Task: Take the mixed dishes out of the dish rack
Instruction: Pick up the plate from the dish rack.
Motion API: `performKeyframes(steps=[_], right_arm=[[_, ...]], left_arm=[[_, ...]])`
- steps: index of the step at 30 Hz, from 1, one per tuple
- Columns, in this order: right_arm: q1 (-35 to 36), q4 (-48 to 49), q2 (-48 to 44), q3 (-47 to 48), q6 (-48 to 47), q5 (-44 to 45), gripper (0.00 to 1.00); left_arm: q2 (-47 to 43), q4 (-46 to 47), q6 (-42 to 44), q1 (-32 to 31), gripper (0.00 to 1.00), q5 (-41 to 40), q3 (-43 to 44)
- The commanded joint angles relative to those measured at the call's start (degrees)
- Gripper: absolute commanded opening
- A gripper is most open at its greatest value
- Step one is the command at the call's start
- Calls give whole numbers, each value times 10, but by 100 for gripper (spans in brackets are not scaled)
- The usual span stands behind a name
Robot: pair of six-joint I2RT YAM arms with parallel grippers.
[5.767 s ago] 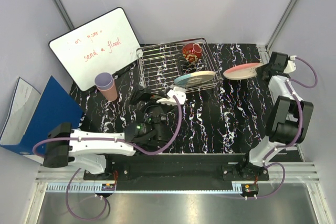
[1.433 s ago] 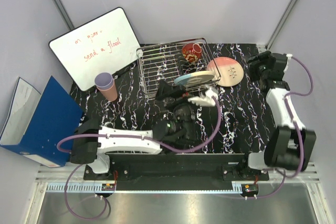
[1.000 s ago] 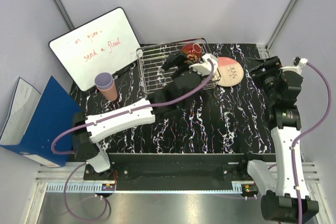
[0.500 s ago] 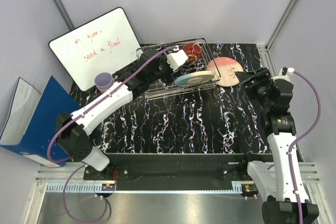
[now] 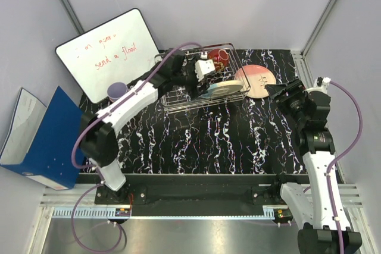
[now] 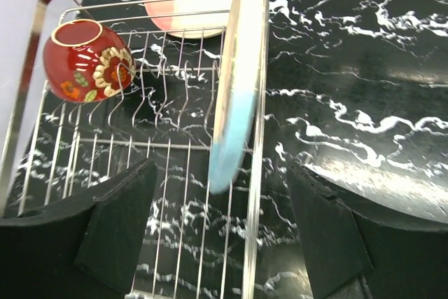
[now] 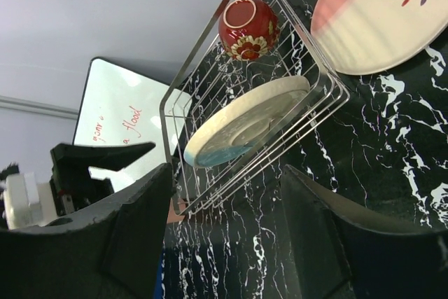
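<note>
Dish rack [image 5: 181,102] from above: left gripper [image 5: 201,71] sits over it, with the blue plate [image 5: 225,89] just ahead, propped against the rack wall. Right gripper [image 5: 278,90] hangs beside the pink plate [image 5: 257,80], which lies flat on the table [image 5: 238,141]. Left wrist: jaws wide and empty, plate edge-on between them with no contact, red bowl [image 6: 87,61] ahead-left. Right wrist: jaws apart and empty; only this view shows the plate's tilted face.

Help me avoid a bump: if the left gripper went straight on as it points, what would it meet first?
Probably the light-blue/cream plate, propped on edge in the dish rack and centred ahead of the open left gripper; depth is hard to judge.
</note>
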Motion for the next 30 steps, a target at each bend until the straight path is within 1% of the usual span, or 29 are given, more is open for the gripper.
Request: performKeyframes(steps=[1,5,7,9,12,13,14,15,16,18,20,24,26,30], right_arm=[[5,1,8,-2,-21,10,71],[9,3,20,-5,-30,20,71],[10,2,26,-8,-32,23,71],[11,10,33,-10,-30,20,71],[11,22,40,-19,-26,15,71],[11,24,42,-21,-24,15,71],[11,28,43,-25,-21,14,71],[12,30,45,-30,-21,14,71],[11,33,47,-33,-18,13,71],[11,39,52,-37,-14,9,71],[11,43,57,-38,-9,5,71],[11,46,58,-39,-7,3,70],[11,46,58,-39,-7,2,70],[12,49,60,-38,-3,-1,70]], left_arm=[[84,25,-12,13,80,71,74],[134,28,-30,12,78,96,113],[140,46,-37,8,77,94,106],[144,58,-25,4,77,74,84],[156,68,-30,3,72,67,77],[157,79,-34,3,54,67,75],[162,83,-39,1,46,63,74],[163,87,-40,-3,36,52,73],[163,94,-40,-6,22,36,67],[163,96,-31,-15,8,25,61],[164,99,-24,-19,0,16,53],[166,103,-25,-23,0,-5,49],[157,114,-28,-24,0,-28,41],[126,146,-26,-25,0,-103,37]])
